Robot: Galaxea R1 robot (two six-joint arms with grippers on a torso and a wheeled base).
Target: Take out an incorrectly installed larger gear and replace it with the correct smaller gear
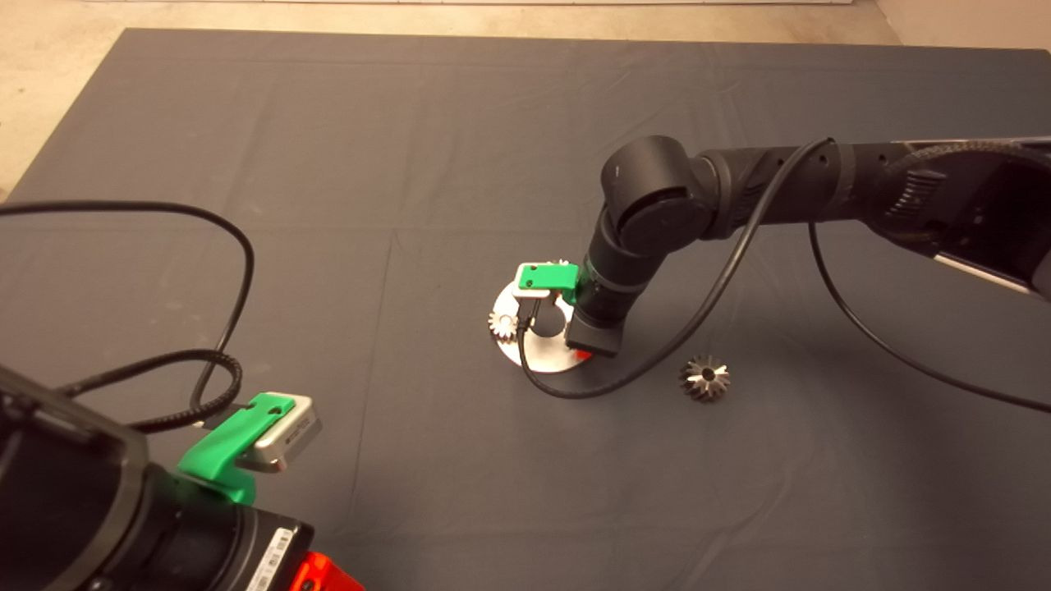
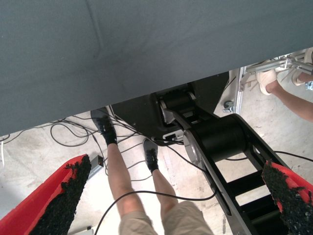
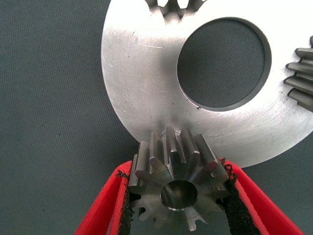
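Landmark: a round metal plate (image 1: 548, 355) with a big centre hole, lying on the dark mat (image 1: 410, 164) of the tabletop

Big gear: the larger gear (image 1: 704, 379) is off the plate, lying alone on the mat to one side of it

Right gripper (image 3: 178, 188): closed on the smaller gear (image 3: 176, 186), held at the plate's rim, teeth over its edge

Other gears: two small gears (image 1: 502, 325) sit at the plate's edge

Left gripper (image 2: 171, 196): parked well away from the plate, wide open, empty; a person's legs (image 2: 122, 181) show beyond

Progress: removal looks done; seating the small gear is left
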